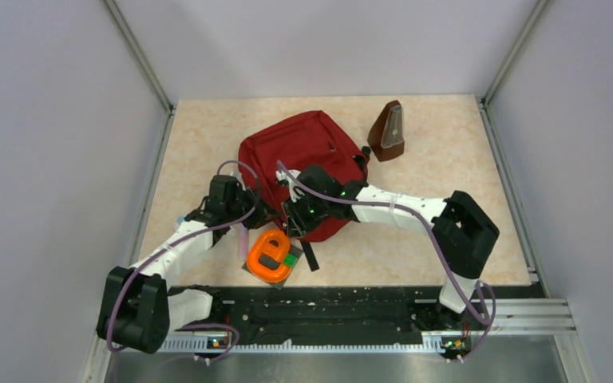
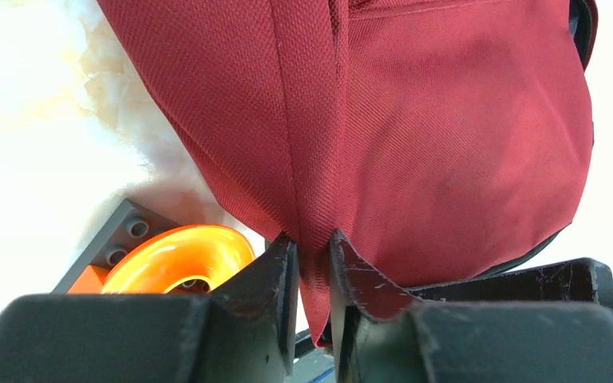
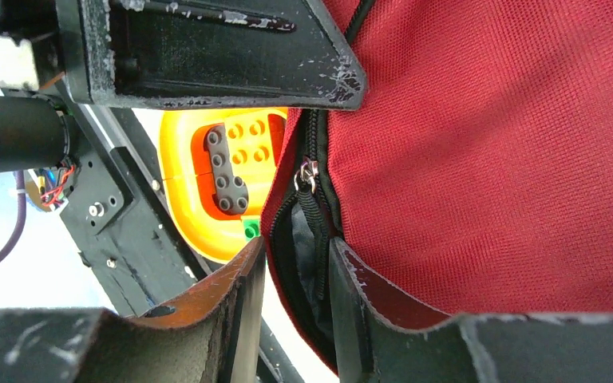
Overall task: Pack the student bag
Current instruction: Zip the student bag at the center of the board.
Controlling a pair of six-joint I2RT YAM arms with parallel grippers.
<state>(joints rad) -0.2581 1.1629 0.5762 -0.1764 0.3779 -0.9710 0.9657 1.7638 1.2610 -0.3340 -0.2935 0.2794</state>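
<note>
White arms (image 1: 387, 203) carry black joints (image 1: 467, 231), purple cables (image 3: 22, 207) and scuffed black claw fingers (image 2: 275, 275).

Dark red student bag (image 1: 303, 142) lying flat, unzipped

One student bag (image 1: 307, 148), dark red. One brown metronome (image 1: 388, 132). One orange e-shaped piece (image 1: 268, 255). At least one grey studded brick (image 2: 120, 235) shows beside the orange piece, and one small green brick (image 3: 250, 230). There are two robot arms, the left arm (image 1: 172, 247) and the right arm (image 1: 395, 206), each with two jaws, four jaws in all.
</note>
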